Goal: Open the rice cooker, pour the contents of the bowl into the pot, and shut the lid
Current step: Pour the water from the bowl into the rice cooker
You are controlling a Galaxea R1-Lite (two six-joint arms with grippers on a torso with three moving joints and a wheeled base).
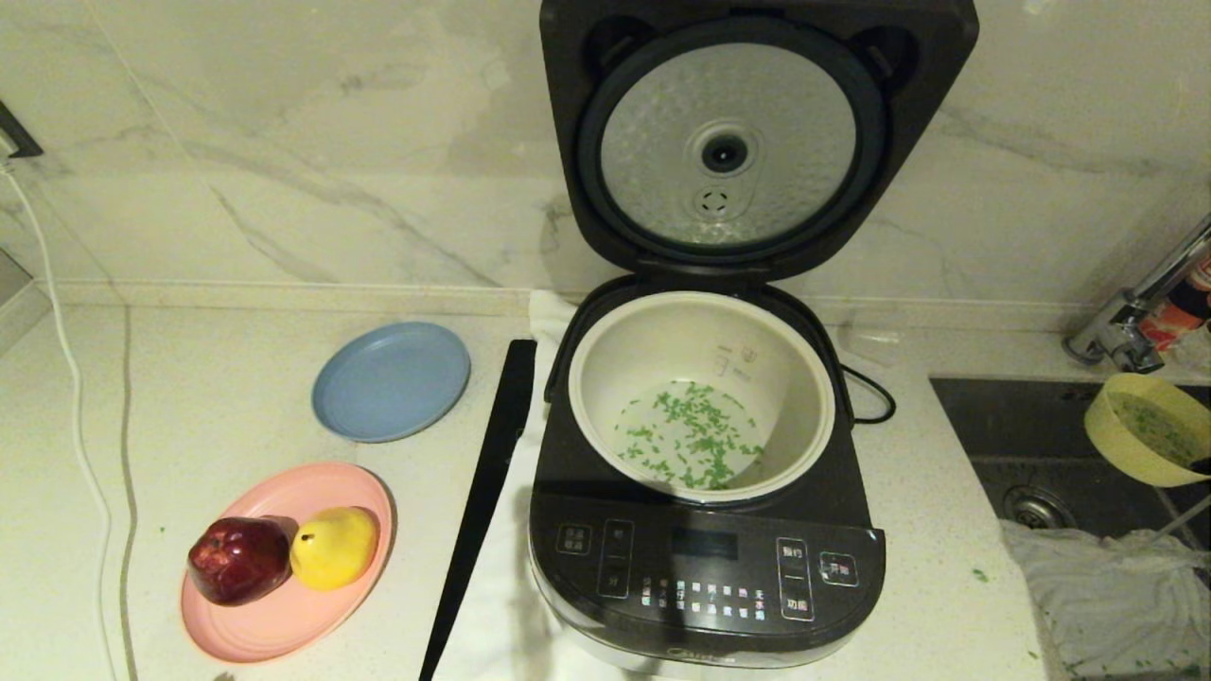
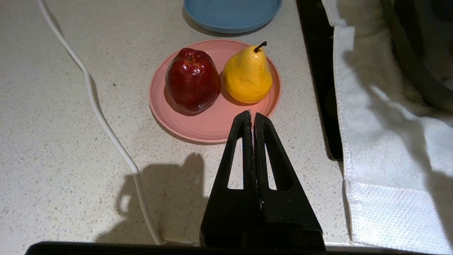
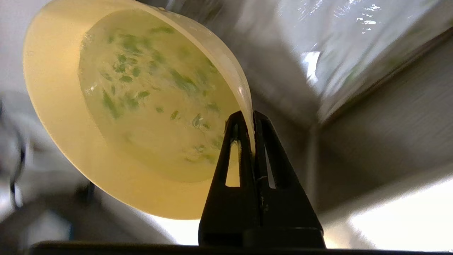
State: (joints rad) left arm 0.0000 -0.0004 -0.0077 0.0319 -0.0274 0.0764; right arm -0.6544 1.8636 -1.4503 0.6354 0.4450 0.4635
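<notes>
You see the cooker (image 1: 705, 473) standing on the desk (image 1: 218, 378) with its lid (image 1: 747, 132) raised fully, the dimpled silver plate facing you. The pot (image 1: 702, 392) sits inside, and green bits (image 1: 695, 435) lie scattered on its bottom in a little water.

Your right gripper (image 3: 252, 122) holds the bowl (image 3: 116, 106) by its rim; the fingers (image 3: 240, 148) are clamped on the thin yellow edge. In the head view the bowl (image 1: 1140, 430) is far to the right, over the sink (image 1: 1022, 445), well apart from the cooker, and its opening faces up. Some green bits float in the liquid still inside it. A crumpled white cloth (image 1: 1107, 586) lies below it at the sink edge, and a tap (image 1: 1135, 312) stands behind.

Your left gripper (image 2: 252, 118) hangs over the desk near the pink plate (image 2: 212, 120), its fingers (image 2: 244, 156) pressed together and holding nothing. On that plate a red apple (image 2: 193, 79) and a yellow pear (image 2: 247, 76) stand touching each other. A blue plate (image 1: 391, 380) lies behind them. A black strip (image 1: 482, 492) lies between the plates and the cooker, beside a white towel (image 2: 382, 148) under the cooker. A white cable (image 2: 106, 124) runs along the desk on the left.
</notes>
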